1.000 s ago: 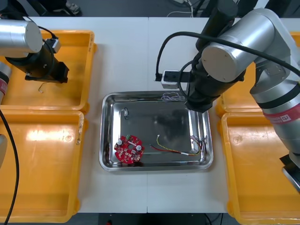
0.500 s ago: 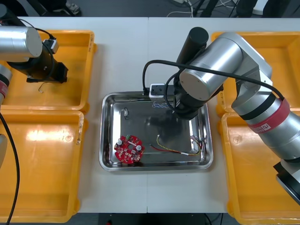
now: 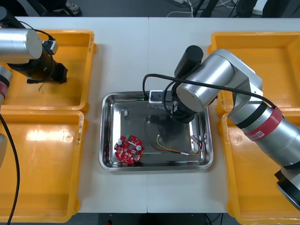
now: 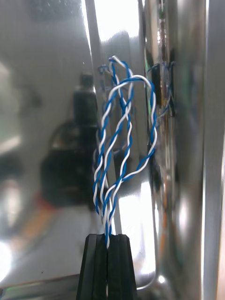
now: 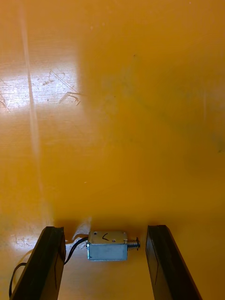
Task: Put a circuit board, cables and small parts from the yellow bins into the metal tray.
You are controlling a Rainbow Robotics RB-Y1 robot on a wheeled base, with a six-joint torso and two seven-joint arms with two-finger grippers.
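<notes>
Right hand (image 4: 108, 240) is clenched on the twisted blue and white cable (image 4: 119, 140). We note its loops standing out from the fingertips, over the far part of the metal tray (image 3: 107, 140). The tray floor carries a round red circuit board (image 3: 128, 149) and a red and yellow cable (image 3: 174, 150). Left hand (image 5: 105, 228) is released, fingers spread either side of a small metal part (image 5: 108, 245) on the floor of the far yellow bin (image 3: 75, 51) at the left. Light counter (image 3: 124, 51) beneath.

Light table (image 3: 123, 51), loaded.
Metal tray (image 3: 106, 136) is set at centre, flanked by yellow bins (image 3: 89, 70) (two per side).
</notes>
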